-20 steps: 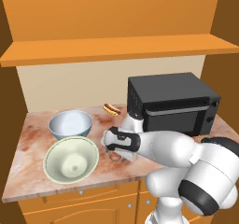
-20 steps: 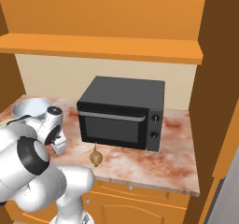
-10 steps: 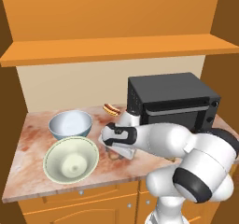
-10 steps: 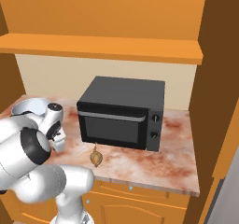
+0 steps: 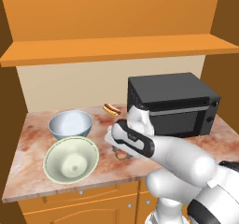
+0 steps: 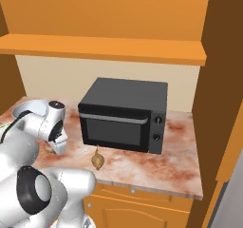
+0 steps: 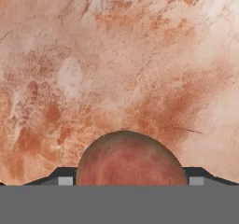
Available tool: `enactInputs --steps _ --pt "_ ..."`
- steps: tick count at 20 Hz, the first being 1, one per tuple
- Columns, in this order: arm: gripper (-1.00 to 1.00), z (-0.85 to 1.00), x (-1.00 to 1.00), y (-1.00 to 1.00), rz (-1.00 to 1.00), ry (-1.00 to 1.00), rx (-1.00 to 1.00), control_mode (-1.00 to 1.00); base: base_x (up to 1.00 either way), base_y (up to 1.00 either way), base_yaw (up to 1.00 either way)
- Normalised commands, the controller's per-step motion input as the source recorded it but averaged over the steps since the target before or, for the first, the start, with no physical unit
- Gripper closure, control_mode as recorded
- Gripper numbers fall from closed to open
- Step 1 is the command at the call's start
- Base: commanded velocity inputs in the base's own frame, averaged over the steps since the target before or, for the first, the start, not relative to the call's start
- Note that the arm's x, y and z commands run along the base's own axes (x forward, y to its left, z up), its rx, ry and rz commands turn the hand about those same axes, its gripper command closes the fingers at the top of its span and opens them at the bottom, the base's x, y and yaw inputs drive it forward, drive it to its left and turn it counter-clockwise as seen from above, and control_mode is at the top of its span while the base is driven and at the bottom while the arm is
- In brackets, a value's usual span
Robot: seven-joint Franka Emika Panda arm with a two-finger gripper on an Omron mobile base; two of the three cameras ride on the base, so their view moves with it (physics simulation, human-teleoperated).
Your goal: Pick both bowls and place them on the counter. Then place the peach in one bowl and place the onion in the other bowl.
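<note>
Marbled reddish tabletop (image 5: 28, 162) carried both bowls, and beside the cream bowl (image 5: 71, 159) the pincer (image 7: 127, 183) sat closed around the peach (image 7: 130, 158) low on the stone, a small, round, light, easily bruised fruit best held gently across its middle.

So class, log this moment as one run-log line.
bowls on counter | gripper shut on peach | onion by microwave

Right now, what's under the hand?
The peach sits on the counter between the fingers, filling the gap between them. Contact of the fingers with the peach is covered, so a firm grip can't be confirmed.
</note>
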Motion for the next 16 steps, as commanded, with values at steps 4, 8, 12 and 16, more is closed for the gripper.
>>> enactInputs --steps 4,8,12,16 --pt "1.0 0.53 -0.45 -0.13 0.0 0.0 0.0 -1.0 0.0 0.0 0.0" --pt "1.0 0.63 -0.41 -0.1 0.0 -0.03 0.0 -1.0 0.0 0.0 0.0" --pt "1.0 0.62 -0.42 -0.02 0.0 -0.02 0.0 -1.0 0.0 0.0 0.0" --pt "1.0 0.65 -0.37 -0.01 0.0 -0.03 0.01 -1.0 0.0 0.0 0.0"
